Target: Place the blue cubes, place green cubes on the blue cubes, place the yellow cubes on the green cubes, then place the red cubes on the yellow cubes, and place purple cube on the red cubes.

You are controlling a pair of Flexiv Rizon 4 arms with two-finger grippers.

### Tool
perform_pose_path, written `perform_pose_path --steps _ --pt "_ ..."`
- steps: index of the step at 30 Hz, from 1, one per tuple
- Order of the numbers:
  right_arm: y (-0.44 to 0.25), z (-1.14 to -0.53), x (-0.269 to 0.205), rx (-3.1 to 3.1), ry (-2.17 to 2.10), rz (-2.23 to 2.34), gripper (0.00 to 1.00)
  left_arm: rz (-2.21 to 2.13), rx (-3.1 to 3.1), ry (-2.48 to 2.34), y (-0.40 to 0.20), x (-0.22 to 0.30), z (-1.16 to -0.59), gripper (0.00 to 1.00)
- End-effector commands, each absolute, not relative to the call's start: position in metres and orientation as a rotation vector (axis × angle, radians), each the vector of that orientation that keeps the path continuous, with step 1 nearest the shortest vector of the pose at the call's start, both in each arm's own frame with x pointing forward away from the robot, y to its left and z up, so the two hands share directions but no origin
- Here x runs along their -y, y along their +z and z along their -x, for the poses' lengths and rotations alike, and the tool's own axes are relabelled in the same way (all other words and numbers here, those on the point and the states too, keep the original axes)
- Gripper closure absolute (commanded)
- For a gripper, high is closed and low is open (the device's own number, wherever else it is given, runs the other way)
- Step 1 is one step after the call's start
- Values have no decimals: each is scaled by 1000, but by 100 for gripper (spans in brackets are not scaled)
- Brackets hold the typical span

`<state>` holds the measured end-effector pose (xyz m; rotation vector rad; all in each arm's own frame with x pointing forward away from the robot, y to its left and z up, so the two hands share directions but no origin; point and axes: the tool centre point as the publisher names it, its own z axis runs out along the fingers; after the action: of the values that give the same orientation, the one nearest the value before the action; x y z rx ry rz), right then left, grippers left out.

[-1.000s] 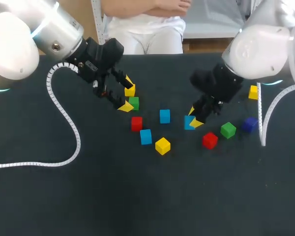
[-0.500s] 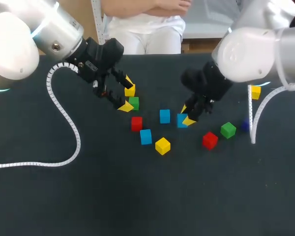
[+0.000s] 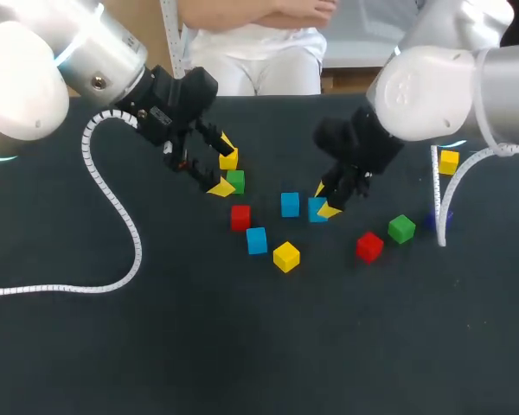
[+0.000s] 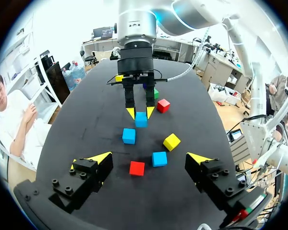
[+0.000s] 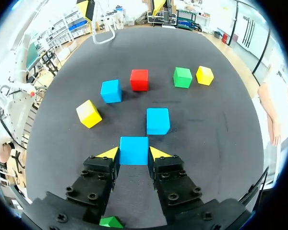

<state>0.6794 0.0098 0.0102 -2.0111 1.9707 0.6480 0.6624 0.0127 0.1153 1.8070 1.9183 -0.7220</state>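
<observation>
My right gripper (image 3: 322, 204) is shut on a blue cube (image 3: 317, 210), which shows between its yellow tips in the right wrist view (image 5: 134, 150). A second blue cube (image 5: 158, 120) lies just ahead of it, apart, and a third (image 3: 257, 239) sits nearer the front. My left gripper (image 3: 222, 166) hangs open over a yellow cube (image 3: 228, 160) and a green cube (image 3: 235, 181). In the left wrist view, the left gripper (image 4: 149, 159) has nothing between its fingers. Loose on the table are two red cubes (image 3: 240, 217) (image 3: 369, 246), a yellow cube (image 3: 286, 257), a green cube (image 3: 402, 228), another yellow cube (image 3: 449, 162) and a purple cube (image 3: 432, 220) half hidden by a cable.
A white ribbed cable (image 3: 112, 251) from the left arm loops across the table's left half. Another cable (image 3: 436, 199) hangs from the right arm by the purple cube. The dark table (image 3: 268, 346) stretches bare toward the front edge.
My right gripper has carried the blue cube leftward, closer to the blue cube in the middle. The left arm has stayed still.
</observation>
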Motion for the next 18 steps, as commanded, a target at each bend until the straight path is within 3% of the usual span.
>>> perform_pose_path --steps 1,18 --pt "6 -683 -10 -1976 657 2016 100 -1809 -1921 -721 116 -13 -663 0" --pt "3 -693 -12 -1985 655 2008 100 -1809 -1921 -721 116 -13 -663 0"
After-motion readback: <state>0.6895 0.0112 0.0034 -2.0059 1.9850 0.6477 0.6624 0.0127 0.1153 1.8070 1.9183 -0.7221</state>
